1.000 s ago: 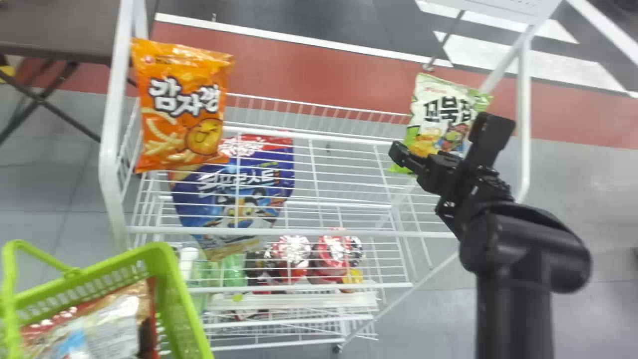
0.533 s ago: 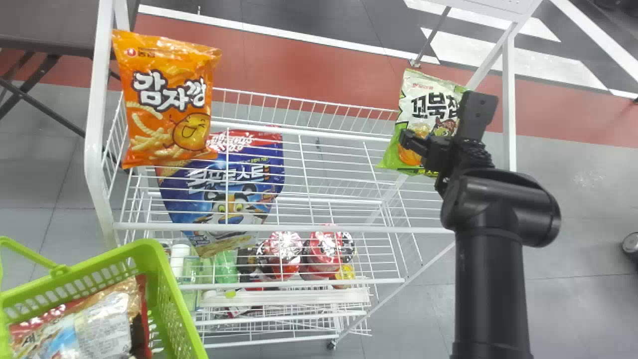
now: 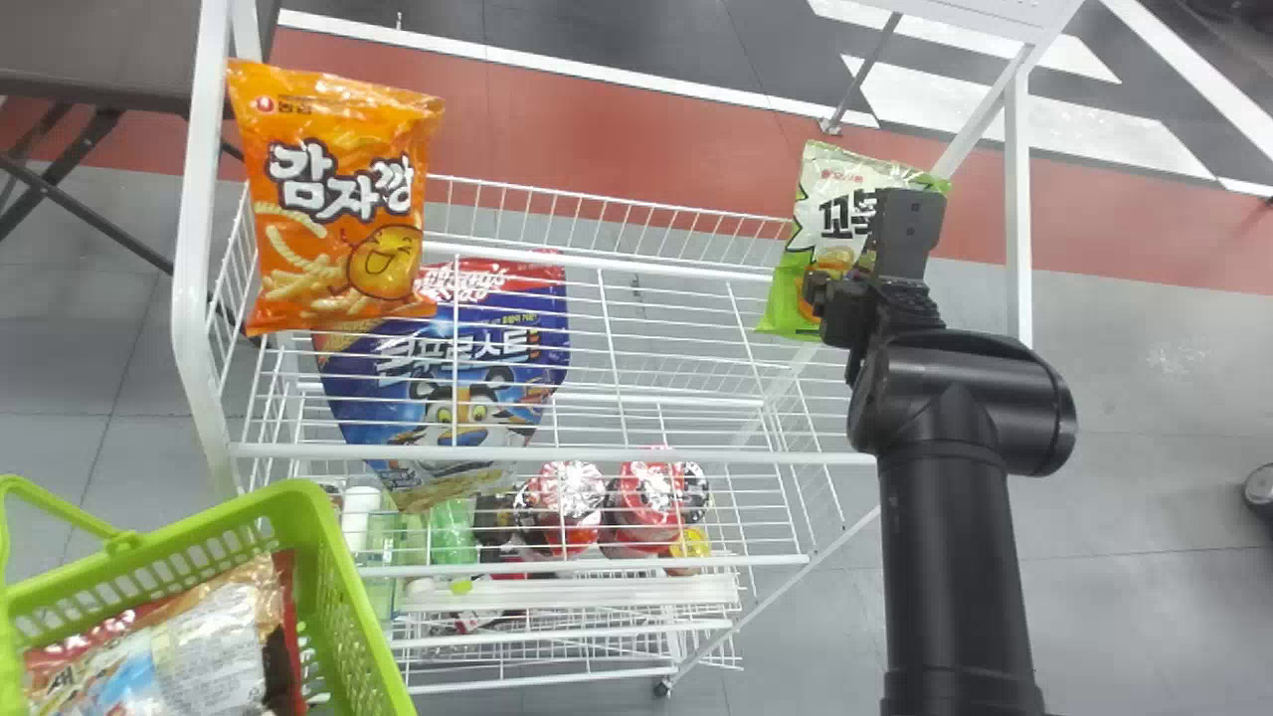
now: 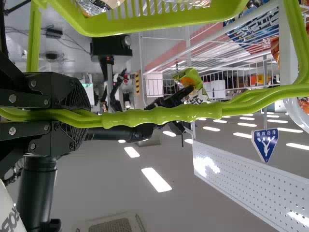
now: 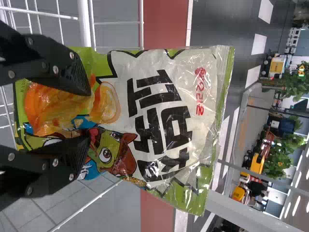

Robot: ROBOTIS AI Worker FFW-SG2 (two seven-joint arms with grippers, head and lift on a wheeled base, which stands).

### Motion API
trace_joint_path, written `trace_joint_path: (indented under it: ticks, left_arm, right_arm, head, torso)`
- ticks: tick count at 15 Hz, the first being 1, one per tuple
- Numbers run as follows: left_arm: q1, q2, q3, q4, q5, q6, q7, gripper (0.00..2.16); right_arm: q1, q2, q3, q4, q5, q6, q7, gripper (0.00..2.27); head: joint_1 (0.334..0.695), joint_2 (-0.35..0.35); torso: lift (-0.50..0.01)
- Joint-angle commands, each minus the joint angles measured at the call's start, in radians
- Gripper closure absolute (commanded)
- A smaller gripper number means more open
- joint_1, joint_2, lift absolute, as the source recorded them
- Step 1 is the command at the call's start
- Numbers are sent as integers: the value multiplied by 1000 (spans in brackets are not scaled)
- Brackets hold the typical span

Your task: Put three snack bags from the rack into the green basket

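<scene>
1. Head view: one white wire rack (image 3: 597, 457), several tiers, standing at centre.
2. Snack bag, green and white (image 3: 830, 199), one, at the rack's right end, propped near-upright, printed face towards the robot.
3. Right tool (image 3: 861, 244), black, two-fingered, at the lower part of that bag's face and overlapping it in the head view. In the right wrist view, the right tool (image 5: 91, 114) has its fingers parted, bag front seen between them (whether either finger touches the film, one cannot tell).
4. Snack bag, orange (image 3: 343, 199), one, tall, at the rack's left end, near the white frame post.
5. Blue bag with red top (image 3: 448, 383), one, seen through the wires, partly behind the orange one.
6. Round red-and-white packs (image 3: 564, 502), grouped lower in the rack, beneath wirework (count uncertain).
7. Green basket (image 3: 348, 587), one, left of the rack's lower tiers; snack packs (image 3: 204, 636) lie inside, overlapping.
8. Left tool (image 4: 87, 116), closed around the basket's green handle (image 4: 164, 114).
9. Dark table (image 3: 99, 50), with crossed legs, beyond the rack's left side.
</scene>
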Motion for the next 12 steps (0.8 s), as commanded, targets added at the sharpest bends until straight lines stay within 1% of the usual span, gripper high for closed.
trace_joint_path:
  ticks: [1, 5, 6, 8, 9, 12]
  left_arm:
    - [0, -1, -1, 0, -1, 1, -10, 2148]
    - [-1, 0, -1, 6, 0, 1, -10, 2152]
    - [-1, 0, 1, 8, 0, 1, -10, 2148]
    - [-3, 0, -1, 9, -1, 1, -10, 2148]
    - [-5, 0, -1, 9, -1, 1, -10, 2152]
    - [-11, 0, -1, 9, -1, 1, -10, 2152]
  right_arm:
    - [16, 0, -8, -9, -2, -26, -3, 2260]
    - [85, 2, -16, -72, -37, -94, -5, 2260]
    - [115, 8, -19, -127, -55, -97, -3, 2260]
    - [212, 17, 3, -279, -115, -84, 4, 2260]
    - [267, 28, 21, -382, -141, -47, 9, 2260]
    - [410, 38, 110, -658, -236, 130, 26, 2260]
  head:
    - [695, -350]
    - [695, -350]
    - [695, -350]
    - [695, -350]
    - [695, -350]
    - [695, -350]
  torso:
    - [0]
    - [0]
    - [0]
    - [0]
    - [0]
    - [0]
